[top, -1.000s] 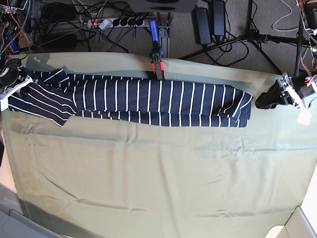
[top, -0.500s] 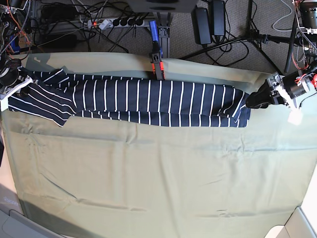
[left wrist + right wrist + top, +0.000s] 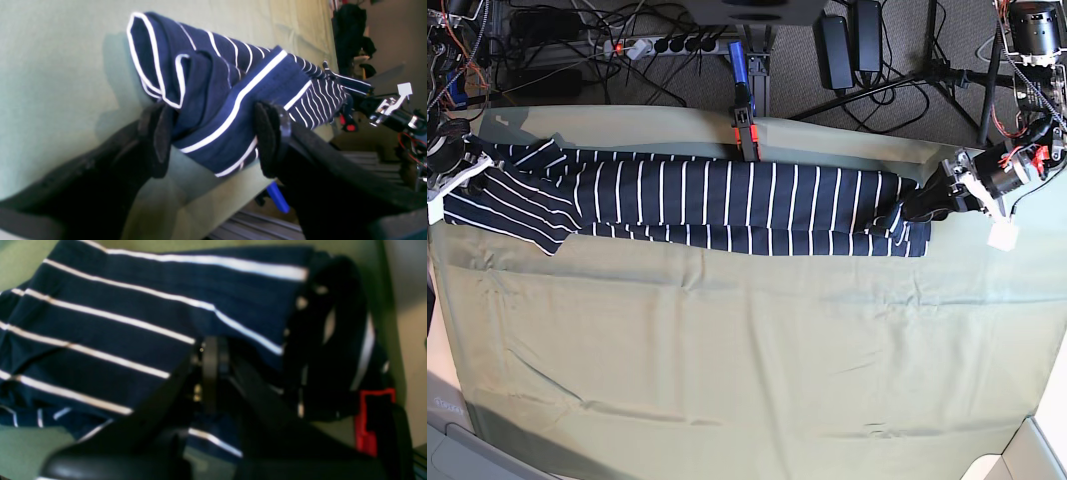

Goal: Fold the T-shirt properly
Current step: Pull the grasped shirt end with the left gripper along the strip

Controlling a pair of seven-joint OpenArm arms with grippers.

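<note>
The T-shirt [image 3: 727, 200], dark navy with thin white stripes, lies folded into a long strip along the back of the pale green cloth [image 3: 747, 350]. My left gripper [image 3: 917, 210] is at the strip's right end. In the left wrist view it [image 3: 213, 140] stands open, its black pads [image 3: 268, 143] either side of the bunched shirt end [image 3: 217, 100]. My right gripper [image 3: 457, 165] is at the strip's left end. In the right wrist view it [image 3: 213, 373] is shut, with shirt fabric [image 3: 116, 323] pinched at its tips.
An orange and blue clamp [image 3: 744, 125] grips the table's back edge just behind the shirt's middle. Cables, a power strip [image 3: 667, 45] and a stand's legs [image 3: 927, 75] lie on the floor beyond the table.
My left gripper has moved left from beside the table's right edge onto the shirt's right end, its jaws wider and now around the fabric. The right gripper and shirt stay put.
</note>
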